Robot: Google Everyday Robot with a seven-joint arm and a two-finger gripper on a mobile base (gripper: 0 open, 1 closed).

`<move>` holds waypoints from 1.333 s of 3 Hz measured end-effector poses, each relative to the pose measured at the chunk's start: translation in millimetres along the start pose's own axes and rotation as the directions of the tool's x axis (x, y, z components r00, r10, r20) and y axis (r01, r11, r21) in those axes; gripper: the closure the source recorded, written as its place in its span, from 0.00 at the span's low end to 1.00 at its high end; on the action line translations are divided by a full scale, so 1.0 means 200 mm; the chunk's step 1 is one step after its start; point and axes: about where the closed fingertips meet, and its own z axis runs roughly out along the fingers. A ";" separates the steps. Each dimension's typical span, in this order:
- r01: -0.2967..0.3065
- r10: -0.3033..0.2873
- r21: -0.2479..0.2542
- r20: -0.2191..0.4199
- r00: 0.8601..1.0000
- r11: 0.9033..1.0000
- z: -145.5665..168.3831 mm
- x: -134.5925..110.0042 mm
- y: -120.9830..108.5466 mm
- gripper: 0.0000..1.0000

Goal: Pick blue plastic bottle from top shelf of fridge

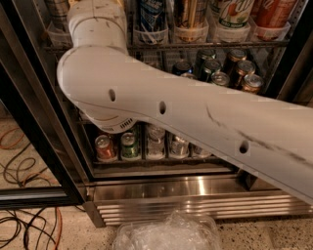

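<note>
My white arm (161,107) crosses the view from the lower right and bends up at the left, in front of the open fridge (195,193). Its wrist segment (95,19) runs out past the top edge, so my gripper is out of view above it. The top shelf (195,45) is a wire rack fronted by clear cup trays holding tall cans: blue (151,14), gold (190,12), green-white (234,12) and red (274,12). The blue plastic bottle does not show; the arm covers the shelf's left part.
Short soda cans stand on the middle rack (220,68) and the lower rack (122,146). The black-framed glass door (34,146) stands open at the left. Cables (24,229) lie on the floor at the left. Crumpled clear plastic (166,234) lies at the bottom.
</note>
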 end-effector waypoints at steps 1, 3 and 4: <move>0.007 -0.007 -0.016 0.007 1.000 1.000 -0.03 -0.10 0.02 1.00; -0.087 0.073 -0.134 -0.101 0.992 0.987 -0.32 -0.06 0.17 1.00; -0.153 0.124 -0.171 -0.170 0.978 0.973 -0.44 0.04 0.25 1.00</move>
